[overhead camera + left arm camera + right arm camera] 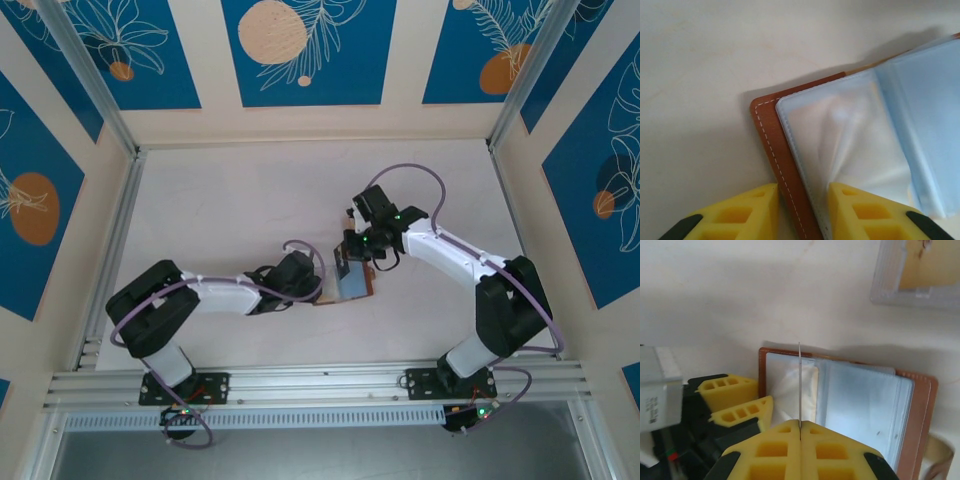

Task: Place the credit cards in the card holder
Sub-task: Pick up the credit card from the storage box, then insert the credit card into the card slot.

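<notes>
Two arms reach in toward the middle of the pale surface (230,200) and meet at the card holder (355,285). It lies open there, with its reddish-brown cover underneath and its clear, grey-blue sleeves facing up.

The right end effector (800,427) has its yellow fingers pressed together on a credit card (799,385). From the right wrist view the card is seen edge-on, as a thin upright line. It stands over the left page of the holder, near the stitched brown border, but I cannot tell whether its far edge has entered a sleeve.

The left end effector (802,200) is at the holder's left side, with its fingers spread. The brown stitched edge and the rim of a sleeve run through the gap between them. Whether the fingers press on the cover I cannot make out.

Beyond the holder, well apart from it on the surface, sits a clear plastic box (890,287) with something tan showing through it.
</notes>
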Controlling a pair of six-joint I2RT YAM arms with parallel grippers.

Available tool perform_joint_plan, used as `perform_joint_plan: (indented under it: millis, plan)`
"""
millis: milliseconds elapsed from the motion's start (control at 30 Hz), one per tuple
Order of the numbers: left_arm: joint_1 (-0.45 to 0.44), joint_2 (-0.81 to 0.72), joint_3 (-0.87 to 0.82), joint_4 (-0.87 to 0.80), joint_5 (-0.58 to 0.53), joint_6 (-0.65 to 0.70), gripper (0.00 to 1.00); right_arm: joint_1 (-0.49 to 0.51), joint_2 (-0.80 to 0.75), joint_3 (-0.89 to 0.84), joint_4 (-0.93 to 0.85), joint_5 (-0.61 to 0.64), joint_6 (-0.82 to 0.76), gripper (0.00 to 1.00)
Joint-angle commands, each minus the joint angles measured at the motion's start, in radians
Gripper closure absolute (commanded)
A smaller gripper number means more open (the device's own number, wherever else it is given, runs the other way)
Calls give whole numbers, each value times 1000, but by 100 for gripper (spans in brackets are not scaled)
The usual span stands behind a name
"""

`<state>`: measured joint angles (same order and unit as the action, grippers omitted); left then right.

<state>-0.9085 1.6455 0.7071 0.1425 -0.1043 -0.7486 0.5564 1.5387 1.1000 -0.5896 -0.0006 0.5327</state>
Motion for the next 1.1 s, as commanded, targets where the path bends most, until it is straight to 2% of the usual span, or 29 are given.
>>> perform_joint_plan:
  millis: [0,367,667,1067]
  plan:
    - [-13,-27,-31,-111,13,27,67,-2,-51,-23,58,-13,41,100]
    - [-17,-101,-12,-141,11,57,59,-13,-37,-172,197,-60,102,100]
    - [-17,-57,21,-175,10,74,61,-32,-28,-290,390,-105,156,100]
    - [-27,-32,-7,-182,-9,65,64,-49,1,-335,497,-149,168,100]
